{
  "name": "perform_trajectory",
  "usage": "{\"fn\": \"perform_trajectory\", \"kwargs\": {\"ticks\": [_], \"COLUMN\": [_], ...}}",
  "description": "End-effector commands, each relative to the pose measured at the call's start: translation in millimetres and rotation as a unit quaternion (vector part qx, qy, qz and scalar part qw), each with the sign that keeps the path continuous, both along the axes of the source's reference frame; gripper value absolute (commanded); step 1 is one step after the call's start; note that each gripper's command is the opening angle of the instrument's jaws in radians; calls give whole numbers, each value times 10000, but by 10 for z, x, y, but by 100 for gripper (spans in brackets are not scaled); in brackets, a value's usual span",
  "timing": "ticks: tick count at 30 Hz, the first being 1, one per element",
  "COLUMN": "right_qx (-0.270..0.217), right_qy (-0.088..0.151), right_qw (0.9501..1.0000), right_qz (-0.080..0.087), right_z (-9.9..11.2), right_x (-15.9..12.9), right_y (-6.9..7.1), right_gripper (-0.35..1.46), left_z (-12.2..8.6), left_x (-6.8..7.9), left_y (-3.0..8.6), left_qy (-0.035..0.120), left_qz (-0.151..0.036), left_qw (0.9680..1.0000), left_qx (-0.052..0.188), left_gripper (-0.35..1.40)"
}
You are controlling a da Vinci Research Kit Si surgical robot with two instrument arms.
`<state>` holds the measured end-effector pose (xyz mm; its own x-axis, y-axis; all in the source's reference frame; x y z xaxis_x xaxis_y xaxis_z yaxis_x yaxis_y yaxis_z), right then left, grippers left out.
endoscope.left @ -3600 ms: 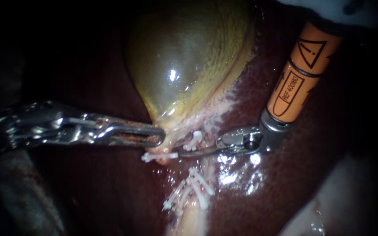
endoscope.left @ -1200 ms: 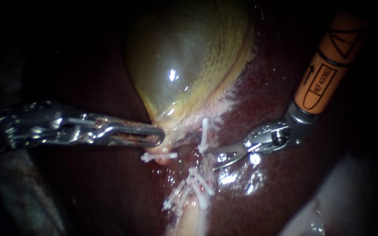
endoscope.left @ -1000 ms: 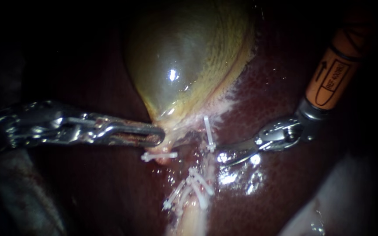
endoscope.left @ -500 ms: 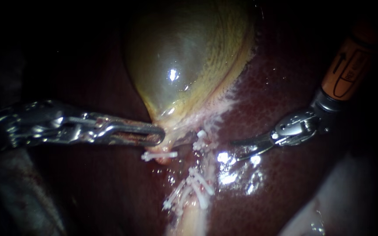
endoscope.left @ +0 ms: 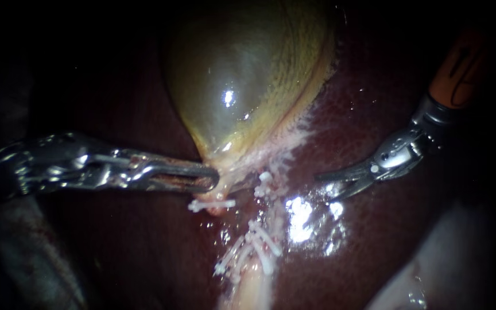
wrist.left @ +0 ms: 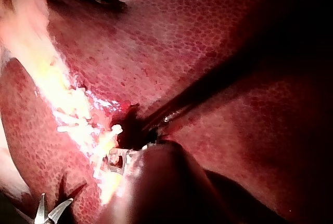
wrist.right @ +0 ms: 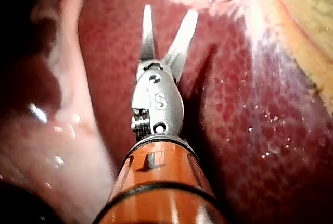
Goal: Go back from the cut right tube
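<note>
Much more room now beside the gallbladder (endoscope.left: 242, 92). Have drawn the right instrument (endoscope.left: 325, 187) steadily outward from the gallbladder's neck: lay against the clipped tissue there a few seconds ago, stood a short way off it half a second ago, hangs only slightly farther off now over bare liver (endoscope.left: 374, 241). Keeps its two thin jaws spread with nothing between them; same seen from its own wrist (wrist.right: 170, 11). Judge the retreat mostly done, with only a little more travel wanted.

Find the cut right tube (endoscope.left: 265, 190) just below the gallbladder's neck, parted, with one white clip (endoscope.left: 264, 178) on the stump nearer the gallbladder and a bunch of clips (endoscope.left: 256, 247) on the stump farther from it. Saw that near clip stand up and swing about a second ago; lies settled now, so probably no snag on the departing jaws.

Kept the left instrument (endoscope.left: 209, 182) where it was, jaws pinching the gallbladder's neck and holding it taut. Note another clip (endoscope.left: 210, 204) just under that grip.

See nothing between the right jaws and the way out from the gallbladder. Only wet liver beneath them, perhaps close enough to nick with open tips; worth lifting while backing. Pale tissue (endoscope.left: 431, 275) farther out from the gallbladder, not in the path so far as can be told.
</note>
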<state>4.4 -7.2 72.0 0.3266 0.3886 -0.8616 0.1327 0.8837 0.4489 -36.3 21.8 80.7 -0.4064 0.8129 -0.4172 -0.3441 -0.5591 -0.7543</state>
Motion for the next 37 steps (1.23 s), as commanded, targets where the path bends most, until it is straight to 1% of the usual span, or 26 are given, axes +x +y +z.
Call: {"fn": "perform_trajectory", "kwargs": {"ticks": [1,6,11,18,20,27,29,30,37], "right_qx": [-31,-136,-164,-163,-164,-164,-164,-164,-166], "right_qy": [26,106,113,113,113,111,111,110,110], "right_qw": [10000,9998,9998,9998,9998,9998,9998,9998,9998], "right_qz": [-1,42,35,35,36,39,39,39,41], "right_z": [-1,-3,-3,-3,-3,-2,-2,-2,-2], "right_x": [-1,-8,-8,-8,-8,-7,-7,-7,-6], "right_y": [1,5,5,5,5,5,4,4,4], "right_gripper": [71,88,93,94,94,94,94,94,94], "left_z": [1,9,20,35,37,39,39,39,39], "left_x": [-1,-7,-13,-23,-26,-34,-37,-38,-40], "left_y": [0,-1,-5,-7,-6,-4,-3,-3,-2], "left_qy": [5,18,39,73,42,-10,-80,-90,-119], "left_qz": [-6,-16,-29,-37,-67,-146,-179,-190,-236], "left_qw": [10000,10000,10000,9999,9999,9998,9997,9997,9996], "left_qx": [-11,-29,-59,-87,-99,-123,-122,-125,-108], "left_gripper": [-35,-35,-35,-35,-35,-35,-35,-35,-35]}}
